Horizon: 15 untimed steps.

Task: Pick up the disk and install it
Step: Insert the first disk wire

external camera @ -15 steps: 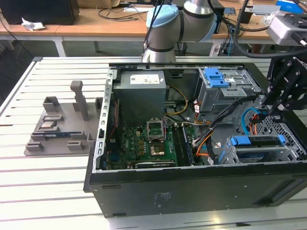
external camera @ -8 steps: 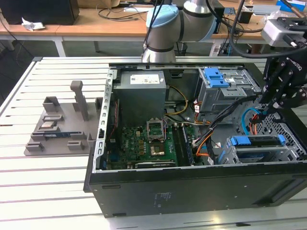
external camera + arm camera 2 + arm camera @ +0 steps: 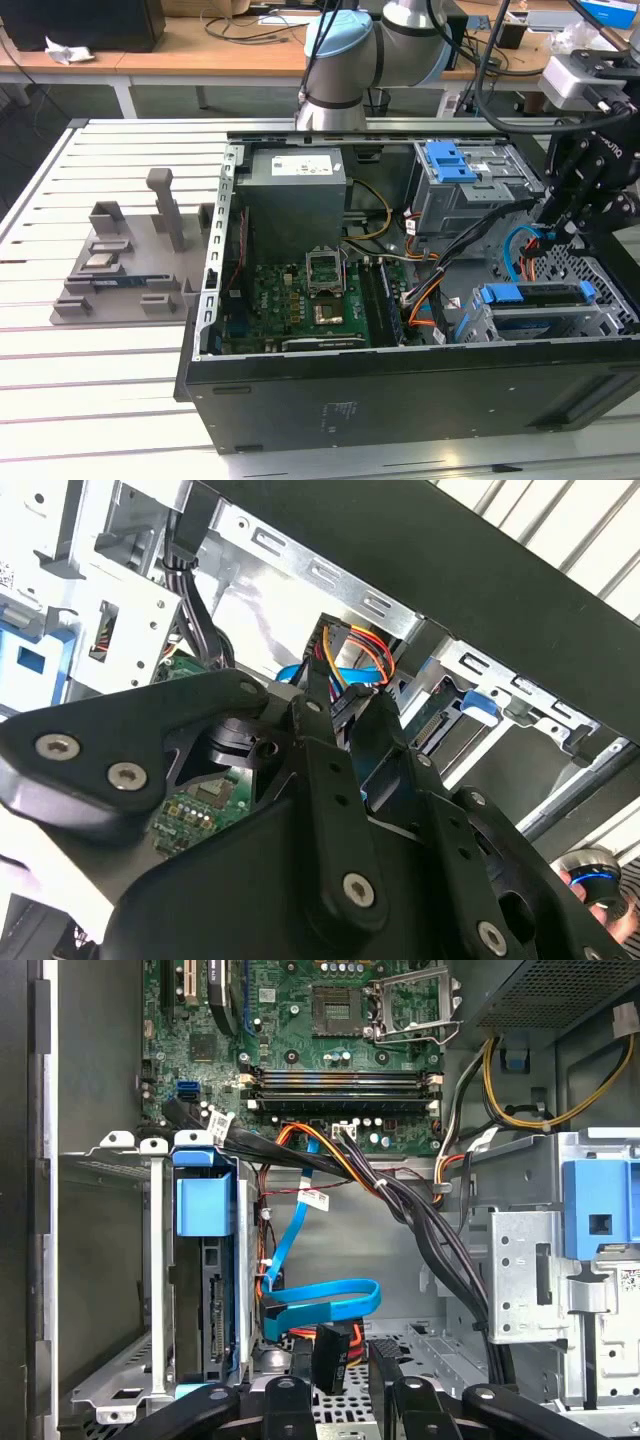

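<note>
Inside PC case (image 3: pixel 400 400): disk (image 3: pixel 535 296), fingers (image 3: pixel 345 1380) nearby.

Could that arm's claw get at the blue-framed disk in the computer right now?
Probably yes: the end effector hovers close beside the disk, whose cage is open towards it; blue, black and orange cables run nearby.

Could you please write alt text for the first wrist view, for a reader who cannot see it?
The gripper hangs inside an open computer case, next to the disk seated in its drive cage. Blue and black cables run between them, with the green motherboard beyond.
</note>
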Available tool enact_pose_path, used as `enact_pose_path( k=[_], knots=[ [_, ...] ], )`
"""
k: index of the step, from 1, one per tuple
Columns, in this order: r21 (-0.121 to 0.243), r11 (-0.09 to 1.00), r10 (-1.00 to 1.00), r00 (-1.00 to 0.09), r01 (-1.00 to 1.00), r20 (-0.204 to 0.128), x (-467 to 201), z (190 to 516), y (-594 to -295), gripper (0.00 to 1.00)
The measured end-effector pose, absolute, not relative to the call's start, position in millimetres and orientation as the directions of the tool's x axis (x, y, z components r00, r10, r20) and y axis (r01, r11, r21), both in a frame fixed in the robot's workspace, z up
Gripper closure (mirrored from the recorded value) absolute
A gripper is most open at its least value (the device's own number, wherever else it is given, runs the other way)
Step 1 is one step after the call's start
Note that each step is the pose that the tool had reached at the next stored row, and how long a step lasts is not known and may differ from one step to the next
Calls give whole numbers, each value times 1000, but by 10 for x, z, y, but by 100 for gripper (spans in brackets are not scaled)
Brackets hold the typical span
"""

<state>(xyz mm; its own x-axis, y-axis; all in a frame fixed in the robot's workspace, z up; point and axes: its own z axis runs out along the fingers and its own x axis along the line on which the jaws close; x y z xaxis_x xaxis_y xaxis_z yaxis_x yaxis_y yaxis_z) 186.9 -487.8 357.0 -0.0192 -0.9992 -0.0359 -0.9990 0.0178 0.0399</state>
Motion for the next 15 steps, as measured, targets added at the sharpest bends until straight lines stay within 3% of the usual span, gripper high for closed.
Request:
enact_pose_path(
  k=[4, 5, 6, 15],
  knots=[
    [40, 18, -999, -19, -999, -35, 1869, 3569, -4878, 65],
    [40, 18, -999, -19, -999, -35, 1869, 3569, -4878, 78],
    [40, 18, -999, -19, -999, -35, 1869, 3569, -4878, 83],
    [40, 18, -999, -19, -999, -28, 1868, 3569, -4971, 83]
  ],
)
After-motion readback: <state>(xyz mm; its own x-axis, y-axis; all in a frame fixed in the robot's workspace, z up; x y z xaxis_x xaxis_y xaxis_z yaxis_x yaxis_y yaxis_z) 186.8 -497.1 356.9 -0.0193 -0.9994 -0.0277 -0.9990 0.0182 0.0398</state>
